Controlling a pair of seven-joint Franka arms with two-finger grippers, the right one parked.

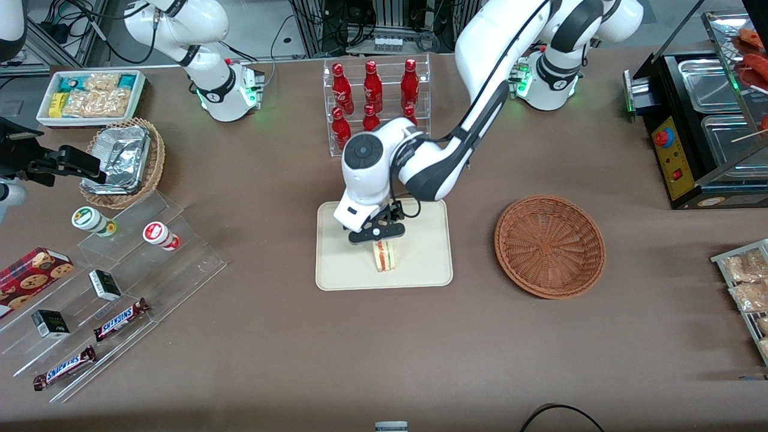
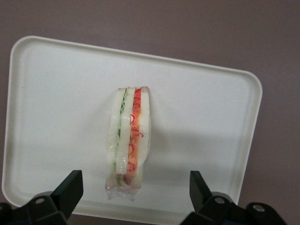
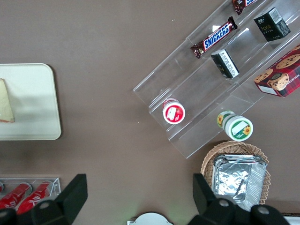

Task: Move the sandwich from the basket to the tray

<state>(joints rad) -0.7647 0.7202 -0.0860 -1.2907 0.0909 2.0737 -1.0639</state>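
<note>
The sandwich (image 1: 384,256) stands on its edge on the cream-white tray (image 1: 420,267), near the middle of the tray. In the left wrist view the wrapped sandwich (image 2: 129,140) shows red, green and pale layers against the tray (image 2: 201,117). The gripper (image 1: 380,239) hovers well above the sandwich, open. Its black fingers (image 2: 70,187) stand wide apart without touching the sandwich. The reddish-brown basket (image 1: 549,246) lies empty beside the tray, toward the working arm's end of the table. The parked arm's wrist view catches a tray corner (image 3: 37,93) and the sandwich (image 3: 5,103).
A clear rack of red bottles (image 1: 375,102) stands farther from the front camera than the tray. Toward the parked arm's end are a tan wicker basket with foil containers (image 1: 123,162), a stepped acrylic shelf with snacks (image 1: 120,282) and a white snack bin (image 1: 90,96). A food warmer (image 1: 708,120) stands at the working arm's end.
</note>
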